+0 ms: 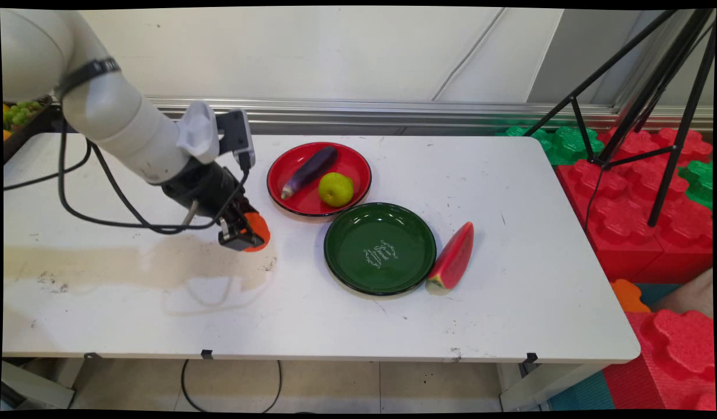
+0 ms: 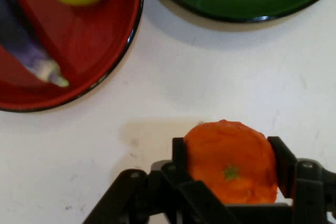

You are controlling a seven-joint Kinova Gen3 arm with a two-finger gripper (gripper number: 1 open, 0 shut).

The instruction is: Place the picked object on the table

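An orange (image 2: 231, 162) sits clamped between the two black fingers of the gripper (image 2: 230, 167), one finger pressed against each side of the fruit, its small green stem mark facing the hand camera; in the main view the orange (image 1: 258, 230) shows over the white table (image 1: 510, 326), left of the two plates, and it hangs clear of the surface. Just beyond it lies a red plate (image 1: 358, 163) with a black rim, holding a purple eggplant (image 1: 309, 171) laid at a slant and a yellow-green apple (image 1: 336, 189) beside it, the two close together. Touching or nearly touching that plate on its near right is a dark green plate (image 1: 347, 256) with nothing in it, bearing small ornate white lettering at its centre, too small to read. A watermelon slice (image 1: 453, 259) leans against the green plate's right rim. A pale brownish shadow (image 1: 131, 265) spreads across the table under the arm
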